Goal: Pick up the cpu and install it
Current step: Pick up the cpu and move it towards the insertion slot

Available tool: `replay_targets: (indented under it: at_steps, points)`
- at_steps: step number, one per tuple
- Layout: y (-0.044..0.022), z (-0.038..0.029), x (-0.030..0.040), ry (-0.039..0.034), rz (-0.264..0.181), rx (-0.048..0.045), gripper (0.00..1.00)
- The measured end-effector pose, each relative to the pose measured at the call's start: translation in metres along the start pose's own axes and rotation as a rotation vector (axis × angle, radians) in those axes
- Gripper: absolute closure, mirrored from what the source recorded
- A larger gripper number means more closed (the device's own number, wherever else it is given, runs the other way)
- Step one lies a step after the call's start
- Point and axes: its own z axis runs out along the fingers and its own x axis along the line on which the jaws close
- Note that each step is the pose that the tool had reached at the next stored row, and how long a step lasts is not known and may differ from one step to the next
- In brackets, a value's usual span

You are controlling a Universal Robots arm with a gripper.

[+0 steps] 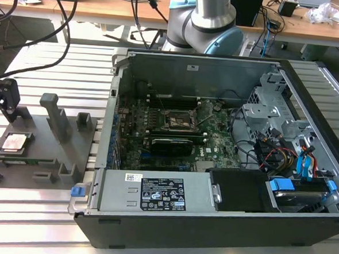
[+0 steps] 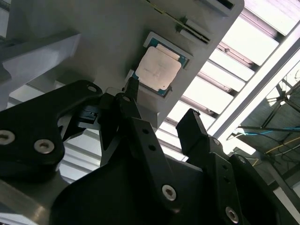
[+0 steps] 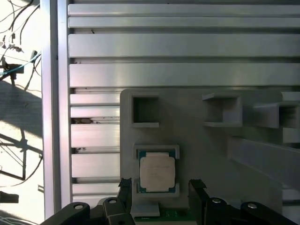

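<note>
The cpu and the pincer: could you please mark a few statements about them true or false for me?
1. The cpu lies in a recess of the grey fixture. True.
2. The pincer is shut on it. False: it is open, fingers apart, the cpu ungripped.
3. The cpu sits in the motherboard socket. False: it is on the fixture, at the exterior view's left of the case.
4. The computer case lies open. True.
</note>
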Motion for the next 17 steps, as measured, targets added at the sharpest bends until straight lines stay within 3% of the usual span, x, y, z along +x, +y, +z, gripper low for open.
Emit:
replay_targets:
  at_steps: [12, 17]
  points:
    - [0.0000, 0.0090, 0.0003, 0.0000, 0.000, 0.0000, 0.40]
    - [0.0001, 0.0185, 0.0005, 0.0000, 0.000, 0.0000, 0.40]
